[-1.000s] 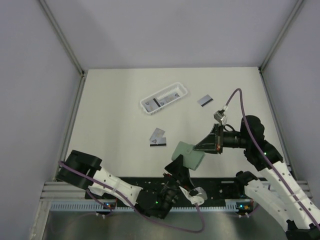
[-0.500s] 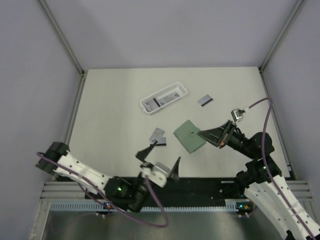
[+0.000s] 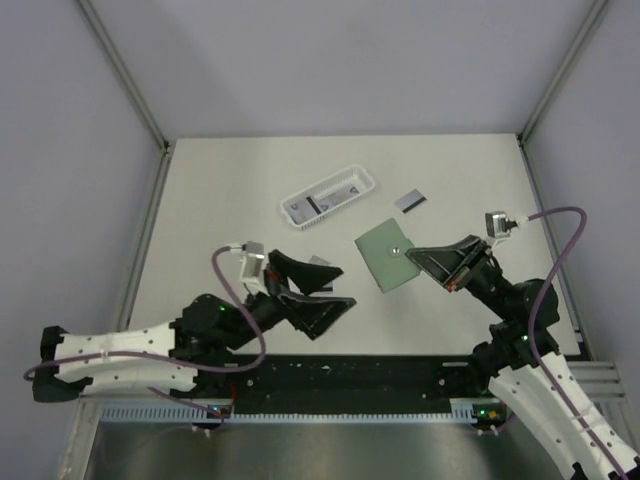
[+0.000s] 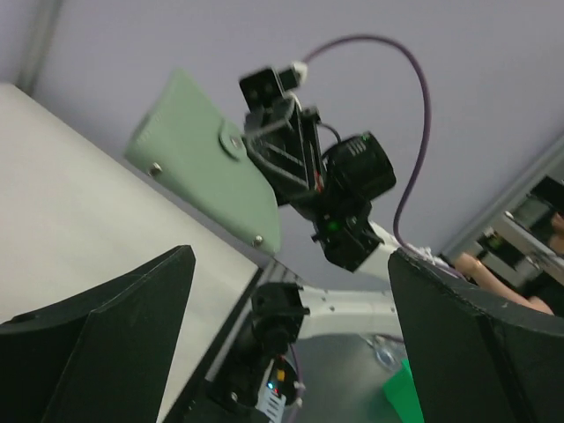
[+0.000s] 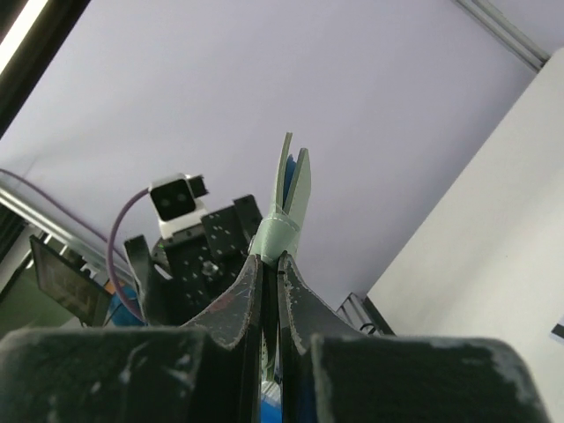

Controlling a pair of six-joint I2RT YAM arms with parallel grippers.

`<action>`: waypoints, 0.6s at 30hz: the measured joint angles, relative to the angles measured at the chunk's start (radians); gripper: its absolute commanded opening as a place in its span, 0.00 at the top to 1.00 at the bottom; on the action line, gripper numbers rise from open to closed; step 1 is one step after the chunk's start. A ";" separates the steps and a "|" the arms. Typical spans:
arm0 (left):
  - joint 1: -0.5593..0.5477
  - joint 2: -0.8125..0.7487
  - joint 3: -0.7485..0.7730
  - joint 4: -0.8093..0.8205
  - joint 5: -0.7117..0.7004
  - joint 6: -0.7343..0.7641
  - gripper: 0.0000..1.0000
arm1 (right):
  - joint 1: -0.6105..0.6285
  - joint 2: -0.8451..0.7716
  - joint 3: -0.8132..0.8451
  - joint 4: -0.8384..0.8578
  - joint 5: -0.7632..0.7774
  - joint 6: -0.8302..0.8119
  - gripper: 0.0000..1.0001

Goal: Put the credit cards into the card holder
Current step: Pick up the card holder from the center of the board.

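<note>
The card holder [image 3: 385,258] is gripped aloft by the right end effector [image 3: 412,255]; the card holder should next be grasped by the released left end effector [image 3: 345,285].

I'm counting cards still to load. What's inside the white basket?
The white basket holds grey credit cards, one showing its black stripe. Whether more lie under them cannot be seen, because they cover the basket's floor.
</note>
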 measured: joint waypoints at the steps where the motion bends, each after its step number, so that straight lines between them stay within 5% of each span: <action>1: 0.017 0.042 -0.016 0.025 0.064 -0.039 0.05 | 0.000 0.000 -0.018 0.042 0.000 0.012 1.00; 8: 0.126 0.249 -0.113 0.204 0.377 -0.260 0.12 | 0.000 -0.009 -0.063 0.166 -0.009 0.058 1.00; 18: 0.196 0.345 -0.113 0.523 0.516 -0.415 0.32 | 0.000 -0.075 -0.070 0.201 -0.039 0.059 1.00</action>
